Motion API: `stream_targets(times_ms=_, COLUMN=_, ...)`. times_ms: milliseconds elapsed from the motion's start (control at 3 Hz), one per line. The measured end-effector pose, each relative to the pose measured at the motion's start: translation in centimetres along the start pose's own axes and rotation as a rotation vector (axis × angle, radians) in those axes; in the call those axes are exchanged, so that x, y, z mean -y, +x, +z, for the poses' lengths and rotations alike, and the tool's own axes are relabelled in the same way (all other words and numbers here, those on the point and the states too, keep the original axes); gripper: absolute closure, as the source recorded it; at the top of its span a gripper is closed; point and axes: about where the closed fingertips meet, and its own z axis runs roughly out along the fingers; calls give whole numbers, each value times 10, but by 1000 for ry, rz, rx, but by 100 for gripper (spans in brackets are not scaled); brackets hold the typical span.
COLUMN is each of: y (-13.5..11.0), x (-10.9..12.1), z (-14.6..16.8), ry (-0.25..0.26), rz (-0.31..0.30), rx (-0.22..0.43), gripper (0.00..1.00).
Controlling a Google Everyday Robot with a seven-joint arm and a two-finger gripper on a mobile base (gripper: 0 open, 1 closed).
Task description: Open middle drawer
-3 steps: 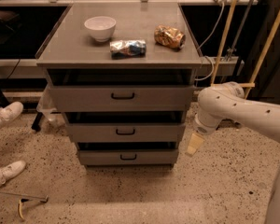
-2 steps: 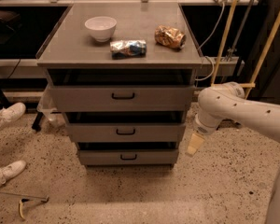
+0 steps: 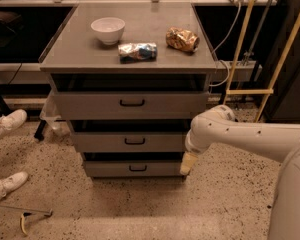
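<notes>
Middle drawer [image 3: 105, 143], apparently shut, lies just left of the gripper [image 3: 188, 163]. The gripper points down from a bent white arm [image 3: 250, 136] at the right edge of the cabinet [image 3: 85, 59]. It is empty, but whether it is open or closed cannot be told. The label on the blue package [image 3: 137, 52] is unreadable.

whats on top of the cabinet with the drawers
A white bowl, a crushed blue-and-silver packet and a crumpled brown bag sit on the cabinet top. Drawer insides are hidden, middle drawer included. The gripper hangs by the cabinet's lower right corner.
</notes>
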Motion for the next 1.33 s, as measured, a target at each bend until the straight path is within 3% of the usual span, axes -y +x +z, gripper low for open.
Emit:
stream_targets(times_ms=333, y=-55, x=11, z=31, ry=68, rz=-80, rx=73, gripper=0)
stream_targets(times_ms=667, y=-53, x=10, z=34, ry=59, rz=-75, rx=81, gripper=0)
stream_targets(times_ms=1333, y=-68, x=26, z=104, ry=71, rz=13, rx=199, gripper=0)
